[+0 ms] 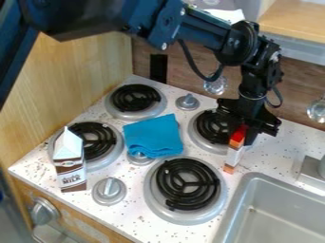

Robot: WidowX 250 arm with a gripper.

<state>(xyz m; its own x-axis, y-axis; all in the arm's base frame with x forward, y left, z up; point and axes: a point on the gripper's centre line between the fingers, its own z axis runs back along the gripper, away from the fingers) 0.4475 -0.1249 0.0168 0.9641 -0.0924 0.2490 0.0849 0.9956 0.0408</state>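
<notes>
- Robot arm [149, 21]: spans the top of the view, its wrist above the stove's right rear.
- Sink [253, 178]: at right front.
- Front right burner [165, 185]: left of the sink.
- Blue cloth [152, 135]: folded, between burners.
- Milk carton [70, 163]: upright, left.
- Gripper [246, 134]: at the slim box's top; whether the jaws are clenched, released or grasping it cannot be told. Good handling likely calls for centred, light, even pressure.
- Slim box [234, 153]: red-orange and white, beside the rear right burner [209, 128].
</notes>
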